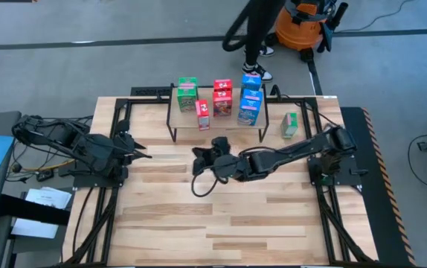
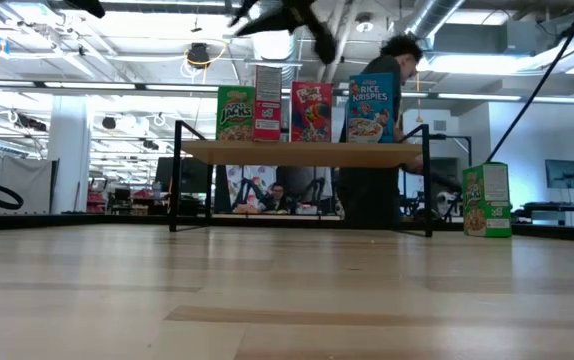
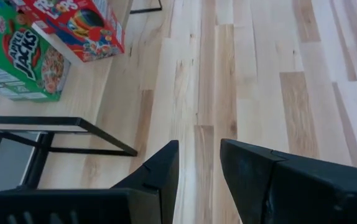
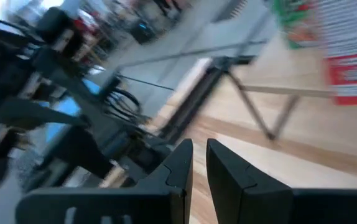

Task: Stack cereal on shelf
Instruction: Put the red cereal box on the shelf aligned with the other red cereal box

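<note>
Lone green cereal box (image 1: 289, 124) stands upright on the table just right of the shelf (image 1: 217, 119), beyond the right gripper (image 1: 203, 154), which hangs in front of the shelf nearly shut and empty; right arm nearer, left gripper (image 1: 140, 151) part open, parked.

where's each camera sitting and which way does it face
High view: above, looking straight down on table, shelf, both arms.
Low view: at tabletop height, level toward shelf and a person behind; right gripper overhead.
Left wrist view: left gripper over table, cereal boxes ahead.
Right wrist view: right gripper, facing the left arm.
Shared: high and low both show the green box beside the shelf.
</note>
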Robot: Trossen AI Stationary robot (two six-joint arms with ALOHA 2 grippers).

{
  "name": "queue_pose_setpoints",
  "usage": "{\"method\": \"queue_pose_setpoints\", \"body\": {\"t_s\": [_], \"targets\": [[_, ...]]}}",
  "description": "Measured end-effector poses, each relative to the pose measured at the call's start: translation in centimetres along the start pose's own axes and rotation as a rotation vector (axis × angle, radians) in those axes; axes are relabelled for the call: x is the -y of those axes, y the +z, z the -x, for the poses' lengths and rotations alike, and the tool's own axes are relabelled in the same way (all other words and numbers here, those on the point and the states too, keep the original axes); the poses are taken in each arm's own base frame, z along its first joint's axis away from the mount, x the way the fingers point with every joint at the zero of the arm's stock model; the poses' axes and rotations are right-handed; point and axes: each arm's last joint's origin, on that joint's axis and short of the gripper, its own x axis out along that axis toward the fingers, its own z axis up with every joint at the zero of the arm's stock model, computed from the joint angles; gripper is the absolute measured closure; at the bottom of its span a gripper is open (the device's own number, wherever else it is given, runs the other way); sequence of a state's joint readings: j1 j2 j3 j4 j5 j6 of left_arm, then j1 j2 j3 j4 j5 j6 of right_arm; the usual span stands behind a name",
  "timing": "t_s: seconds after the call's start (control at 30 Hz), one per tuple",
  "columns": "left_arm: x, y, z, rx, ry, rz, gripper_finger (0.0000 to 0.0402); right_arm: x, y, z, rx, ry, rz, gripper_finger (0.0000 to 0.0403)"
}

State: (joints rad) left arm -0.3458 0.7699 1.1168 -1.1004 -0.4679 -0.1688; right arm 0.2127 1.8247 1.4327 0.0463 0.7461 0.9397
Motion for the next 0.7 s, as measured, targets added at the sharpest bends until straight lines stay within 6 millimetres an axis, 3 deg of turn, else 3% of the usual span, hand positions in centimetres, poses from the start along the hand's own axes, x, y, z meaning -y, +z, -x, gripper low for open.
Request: {"method": "queue_pose_setpoints", "body": {"t_s": [0.17, 0.4, 0.47, 0.7], "targets": [[-0.3, -0.2, 0.5, 0.018, -0.003, 0.010, 0.0294, -1.6, -0.5, -2.0, 0.100, 0.158, 0.043, 0.0330], [-0.8, -0.6, 1.4, 0.057, -0.012, 0.040, 0.0294, -3.7, 1.1, -4.7, 0.186, 0.150, 0.181, 0.0330], [-0.9, -0.7, 1.6, 0.061, -0.029, 0.050, 0.0294, -4.0, 1.4, -5.4, 0.182, 0.121, 0.220, 0.0330], [-0.8, -0.8, 1.7, 0.057, -0.078, 0.051, 0.0294, -3.3, -0.4, -7.9, 0.113, -0.093, 0.246, 0.0330]]}}
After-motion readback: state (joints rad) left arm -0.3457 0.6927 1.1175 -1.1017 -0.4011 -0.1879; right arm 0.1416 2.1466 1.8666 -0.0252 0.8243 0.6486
